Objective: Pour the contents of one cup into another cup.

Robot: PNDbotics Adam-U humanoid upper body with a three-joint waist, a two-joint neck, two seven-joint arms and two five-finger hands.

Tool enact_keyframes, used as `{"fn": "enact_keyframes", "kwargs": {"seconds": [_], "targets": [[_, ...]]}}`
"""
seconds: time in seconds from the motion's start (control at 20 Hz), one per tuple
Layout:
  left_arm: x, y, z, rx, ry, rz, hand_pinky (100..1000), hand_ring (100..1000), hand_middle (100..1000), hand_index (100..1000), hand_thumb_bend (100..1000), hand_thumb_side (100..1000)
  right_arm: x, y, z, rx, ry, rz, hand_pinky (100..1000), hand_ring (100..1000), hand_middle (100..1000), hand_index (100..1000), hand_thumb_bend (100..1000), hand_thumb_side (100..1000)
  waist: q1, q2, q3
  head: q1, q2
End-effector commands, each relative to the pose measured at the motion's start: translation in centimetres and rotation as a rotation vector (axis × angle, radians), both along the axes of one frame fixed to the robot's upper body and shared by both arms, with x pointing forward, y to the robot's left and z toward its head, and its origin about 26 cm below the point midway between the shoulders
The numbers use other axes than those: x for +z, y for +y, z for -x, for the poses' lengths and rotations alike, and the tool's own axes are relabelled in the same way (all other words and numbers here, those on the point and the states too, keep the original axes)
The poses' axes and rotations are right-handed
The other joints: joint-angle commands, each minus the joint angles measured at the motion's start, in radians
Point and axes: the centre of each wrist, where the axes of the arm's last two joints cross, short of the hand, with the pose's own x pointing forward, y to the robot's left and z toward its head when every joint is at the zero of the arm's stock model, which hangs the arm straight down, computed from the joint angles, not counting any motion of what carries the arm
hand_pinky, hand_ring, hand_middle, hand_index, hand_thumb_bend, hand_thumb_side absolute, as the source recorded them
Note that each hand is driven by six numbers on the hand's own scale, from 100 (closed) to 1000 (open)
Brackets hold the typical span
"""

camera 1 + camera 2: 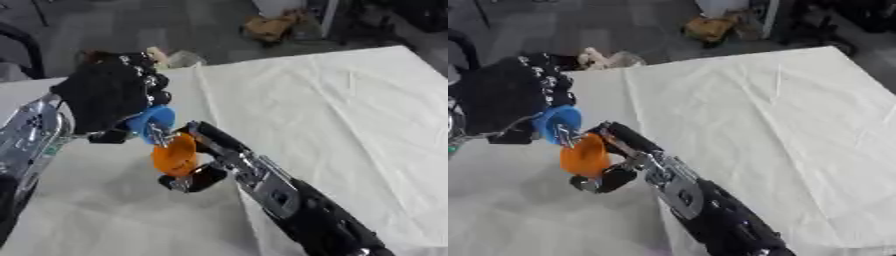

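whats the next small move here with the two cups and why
Probably tip the blue cup a little further. The left hand holds it above and against the orange cup, which the right hand grips over the white cloth. The rims look nearly lined up; whether anything is flowing cannot be seen.

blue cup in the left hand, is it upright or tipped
Tipped. The blue cup, held in the left hand, leans over the orange cup in the right hand. Its contents cannot be seen.
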Motion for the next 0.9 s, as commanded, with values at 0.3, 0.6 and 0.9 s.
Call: {"fn": "enact_keyframes", "kwargs": {"seconds": [0.3, 0.6, 0.9], "targets": [[1.31, -0.12, 0.32, -0.01, -0.051, -0.011, 686, 423, 118, 400, 423, 100, 1.39, 0.46, -0.02, 0.012, -0.03, -0.022, 718, 668, 158, 202, 100, 137, 0.001, -0.022, -0.001, -0.002, -0.008], [1.35, -0.12, 0.34, -0.008, -0.058, -0.015, 687, 422, 119, 400, 425, 100, 1.38, 0.46, 0.0, 0.01, -0.03, -0.022, 719, 668, 158, 202, 100, 135, 0.003, -0.023, -0.002, -0.002, -0.009], [1.34, -0.08, 0.32, -0.006, -0.061, -0.015, 688, 422, 120, 400, 425, 100, 1.4, 0.43, 0.0, 0.009, -0.03, -0.023, 719, 668, 158, 202, 100, 134, 0.005, -0.024, -0.002, -0.002, -0.008]]}}
